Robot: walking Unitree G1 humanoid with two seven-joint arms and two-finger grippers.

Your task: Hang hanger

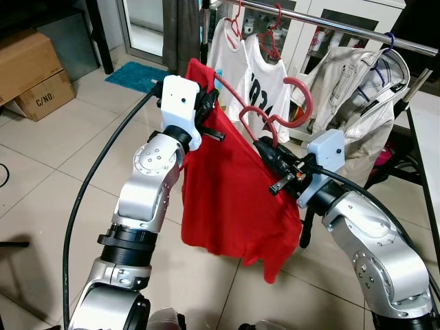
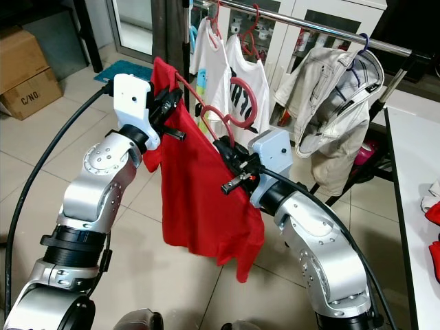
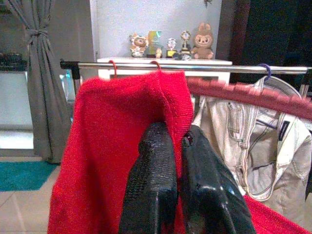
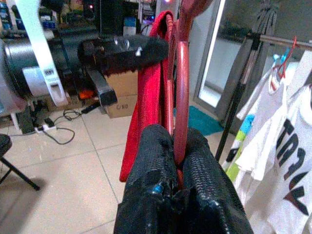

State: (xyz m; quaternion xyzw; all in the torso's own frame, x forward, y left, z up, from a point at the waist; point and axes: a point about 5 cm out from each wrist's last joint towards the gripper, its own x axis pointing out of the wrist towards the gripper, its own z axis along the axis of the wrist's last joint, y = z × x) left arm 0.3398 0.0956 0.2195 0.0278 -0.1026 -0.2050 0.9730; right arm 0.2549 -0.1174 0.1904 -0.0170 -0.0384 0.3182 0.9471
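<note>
Hanger held short of the rail, shirt at risk of sliding

My left gripper (image 1: 210, 110) pinches the shirt (image 1: 227, 199) at one end of the hanger (image 1: 275, 113); my right gripper (image 1: 269, 157) clamps the hanger's other arm. If the hook misses the rail (image 1: 344, 26), the shirt could slip off.

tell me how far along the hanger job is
Done: the red shirt is already on the red hanger, lifted off the floor. In hand: the left hand pinches the shirt's shoulder end, and the right hand is shut on the hanger near its neck. Left: the hook is not yet over the metal rail, where other clothes hang.
</note>
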